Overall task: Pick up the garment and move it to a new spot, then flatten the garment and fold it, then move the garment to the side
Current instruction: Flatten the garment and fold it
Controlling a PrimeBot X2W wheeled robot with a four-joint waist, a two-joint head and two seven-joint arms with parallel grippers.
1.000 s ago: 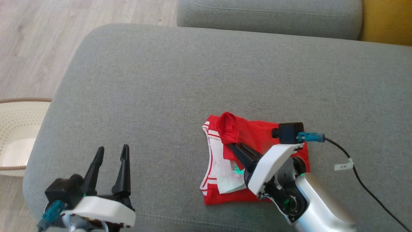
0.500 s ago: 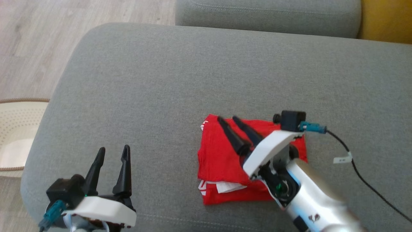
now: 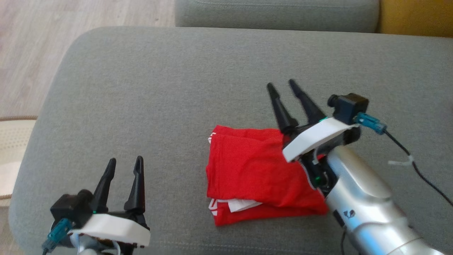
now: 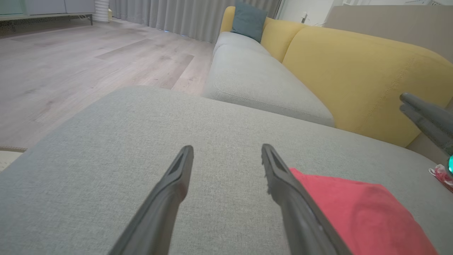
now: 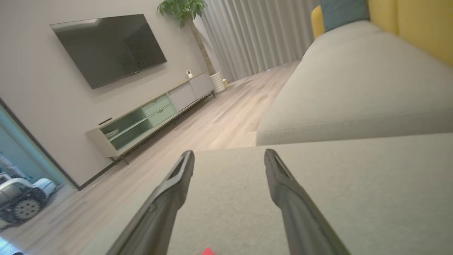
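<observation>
The folded red garment (image 3: 258, 170) lay on the grey cushion (image 3: 159, 88) just to the near side and left of my right claw (image 3: 281, 85), whose fingers stood apart and empty, pointing past its far edge, while my left claw (image 3: 124, 161), also apart, sat well off to its left.

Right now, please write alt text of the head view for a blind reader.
A folded red garment lies on a grey sofa cushion. The right gripper is open by the garment's far right corner; the left gripper is open at lower left.
</observation>
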